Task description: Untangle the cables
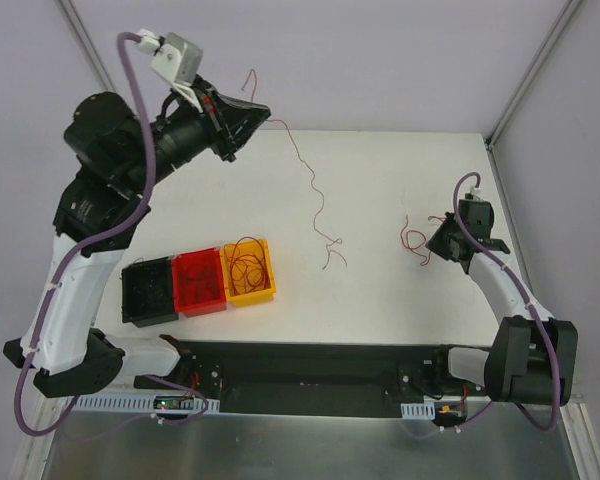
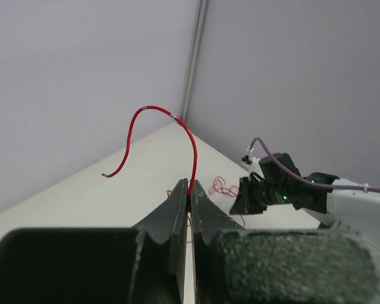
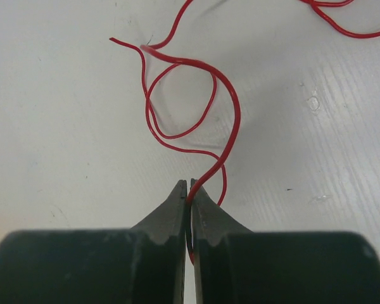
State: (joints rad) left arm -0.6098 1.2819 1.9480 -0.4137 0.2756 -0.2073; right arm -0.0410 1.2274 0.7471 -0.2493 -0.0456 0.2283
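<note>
My left gripper (image 1: 263,112) is raised high at the back left and shut on a thin red cable (image 1: 312,180). The cable hangs from it down to the table centre. In the left wrist view that cable (image 2: 191,142) arcs up out of the gripper (image 2: 190,187). My right gripper (image 1: 429,247) is low at the right and shut on another red cable (image 1: 411,237). In the right wrist view this cable (image 3: 231,114) loops on the table just beyond the gripper (image 3: 189,185). More red cable (image 3: 342,22) lies at the top right there.
Three small bins stand at the front left: black (image 1: 147,290), red (image 1: 198,282), and yellow (image 1: 249,270), the yellow one holding several curly red cables. A white table (image 1: 380,180) sits between grey walls.
</note>
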